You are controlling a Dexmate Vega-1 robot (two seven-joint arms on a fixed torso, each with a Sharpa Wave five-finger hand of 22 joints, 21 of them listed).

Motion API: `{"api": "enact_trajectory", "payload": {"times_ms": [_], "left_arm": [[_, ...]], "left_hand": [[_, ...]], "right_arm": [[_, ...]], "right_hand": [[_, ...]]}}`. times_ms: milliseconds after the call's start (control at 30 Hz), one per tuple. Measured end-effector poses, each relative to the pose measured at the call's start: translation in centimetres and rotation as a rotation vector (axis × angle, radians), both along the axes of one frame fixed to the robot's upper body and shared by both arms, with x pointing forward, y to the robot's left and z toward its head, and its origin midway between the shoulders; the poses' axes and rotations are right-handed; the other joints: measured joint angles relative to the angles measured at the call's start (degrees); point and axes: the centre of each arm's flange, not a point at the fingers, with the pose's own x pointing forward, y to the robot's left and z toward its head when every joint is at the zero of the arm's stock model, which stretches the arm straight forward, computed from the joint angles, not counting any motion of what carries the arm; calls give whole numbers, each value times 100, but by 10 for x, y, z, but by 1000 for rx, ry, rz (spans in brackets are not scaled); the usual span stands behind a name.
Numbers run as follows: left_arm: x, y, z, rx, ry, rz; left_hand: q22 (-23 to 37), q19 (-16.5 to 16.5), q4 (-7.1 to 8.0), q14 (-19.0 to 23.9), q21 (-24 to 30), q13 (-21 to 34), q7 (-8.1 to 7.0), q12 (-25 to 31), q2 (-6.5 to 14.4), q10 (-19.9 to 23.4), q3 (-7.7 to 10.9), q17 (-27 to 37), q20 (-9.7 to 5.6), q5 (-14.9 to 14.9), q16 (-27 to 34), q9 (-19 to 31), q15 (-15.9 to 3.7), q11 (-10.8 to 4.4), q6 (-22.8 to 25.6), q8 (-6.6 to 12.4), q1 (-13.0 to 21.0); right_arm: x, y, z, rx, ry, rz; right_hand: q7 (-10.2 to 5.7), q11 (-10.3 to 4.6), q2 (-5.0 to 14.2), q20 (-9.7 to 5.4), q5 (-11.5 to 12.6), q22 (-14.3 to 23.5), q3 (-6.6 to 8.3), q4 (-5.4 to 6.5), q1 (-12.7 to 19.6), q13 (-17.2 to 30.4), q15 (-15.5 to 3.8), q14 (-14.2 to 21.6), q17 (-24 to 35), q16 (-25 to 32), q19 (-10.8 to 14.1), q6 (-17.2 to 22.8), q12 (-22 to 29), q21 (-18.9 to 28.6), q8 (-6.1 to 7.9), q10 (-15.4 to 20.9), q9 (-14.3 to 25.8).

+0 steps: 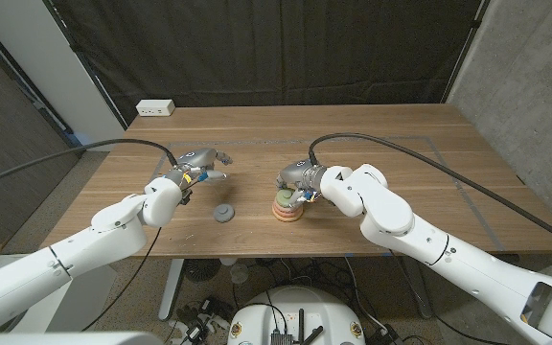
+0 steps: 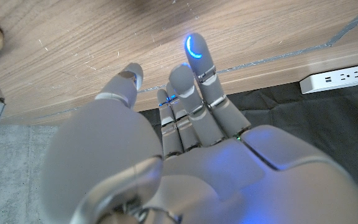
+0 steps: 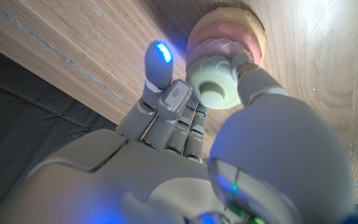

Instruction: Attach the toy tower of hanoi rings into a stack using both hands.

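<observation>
The wooden bench [image 1: 372, 144] is the largest thing in view, with a black curtain [image 1: 286, 48] hung behind it and a grey concrete wall [image 1: 530, 86] at the robot's right. Thin pale tape lines [image 1: 463, 196] mark out a rectangle on the bench top.

Two white arms come in from the near corners, each trailing one black cable. The right hand [image 1: 300, 179] is just above the ring stack [image 1: 287, 208], near the middle of the bench. In the right wrist view, its thumb and a finger pinch one pale green ring [image 3: 214, 85] with a scalloped edge, held right over the pink and tan rings of the stack [image 3: 241, 31]; the other fingers [image 3: 157, 65] reach straight out, one tip lit blue. Whether the green ring already touches the stack cannot be told.

The left hand [image 1: 199, 163] hovers over the bench to the robot's left of the stack, well apart from it. Its fingers [image 2: 194, 59] are spread and loosely extended, with nothing between them.

One grey ring [image 1: 223, 212] lies flat on the bench by itself, between the two hands and near the front edge, just beside the stack on its left. The stack itself shows about three coloured layers, orange lowest; the exact count is too small to read.

One white power strip [image 1: 156, 108] sits at the far left corner of the bench.
</observation>
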Motion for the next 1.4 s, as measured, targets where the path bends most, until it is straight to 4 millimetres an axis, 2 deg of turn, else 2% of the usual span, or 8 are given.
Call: {"api": "enact_trajectory", "payload": {"times_ms": [67,233,467,667,800,1033,1300,1400], "left_arm": [[0,0,0,0,0,0],[0,0,0,0,-1,0],[1,0,1,2,-3,-3],[3,0,2,2,-4,-7],[4,0,2,2,-3,-7],[5,1,2,0,-2,-7],[3,2,5,-1,-10,-4],[1,3,7,0,-14,0]], "left_hand": [[0,0,0,0,0,0,-5,0,0,0,0,1,0,0,0,0,0,0,4,0,0],[0,0,0,0,0,0,-27,0,0,55,0,1,0,0,0,0,0,-10,26,0,0],[0,0,0,0,0,27,-27,0,0,68,0,1,0,0,0,-1,0,-14,26,0,0],[0,0,-16,0,0,27,-27,0,0,71,16,1,0,0,0,-1,0,-10,26,0,0],[0,0,-16,0,0,27,-27,0,0,71,16,3,0,0,0,-1,0,-10,26,0,0],[0,0,-16,0,0,54,-27,0,0,71,15,3,0,0,0,27,0,-10,26,0,0],[0,0,-16,0,0,80,-27,0,0,71,15,1,0,0,0,27,0,-10,26,0,0],[0,0,-16,0,0,80,-27,0,0,59,15,1,0,0,0,27,0,-21,26,0,0]], "right_arm": [[0,-1,0,-9,0,-7],[0,-2,0,-30,2,-23],[0,-4,2,-52,-2,-47],[-3,-5,7,-55,-18,-52],[-5,-6,9,-56,-28,-53],[-8,-9,12,-49,-42,-58],[-12,-17,16,-21,-66,-63],[-13,-22,17,-5,-73,-71]], "right_hand": [[28,-45,-70,12,-30,-19,-8,-1,-68,-27,45,-46,0,-27,-54,-132,0,-24,-68,-59,-12],[119,102,-221,59,-124,-46,-26,20,-127,-89,107,-215,0,-47,-122,-408,20,-44,-220,-402,-29],[36,191,-412,81,-265,-46,-114,60,-277,-178,168,-339,-13,-111,-164,-654,25,-74,-376,-636,-67],[-1,240,-399,112,-351,-45,-119,65,-354,-221,193,-427,-13,-111,-195,-691,25,-89,-420,-853,-92],[-89,180,-412,123,-404,-45,-142,42,-413,-267,215,-487,-13,-111,-250,-685,25,-110,-420,-913,-92],[-207,179,-386,131,-449,-55,-142,42,-438,-314,236,-526,-13,-111,-257,-567,25,-110,-369,-910,-76],[-287,80,-342,132,-449,-56,-142,42,-479,-391,266,-557,-12,-110,-257,-362,113,-110,-265,-637,-30],[-292,21,-260,132,-449,-56,-117,17,-396,-419,266,-557,-12,-78,-256,-253,153,-110,-214,-546,-23]]}}
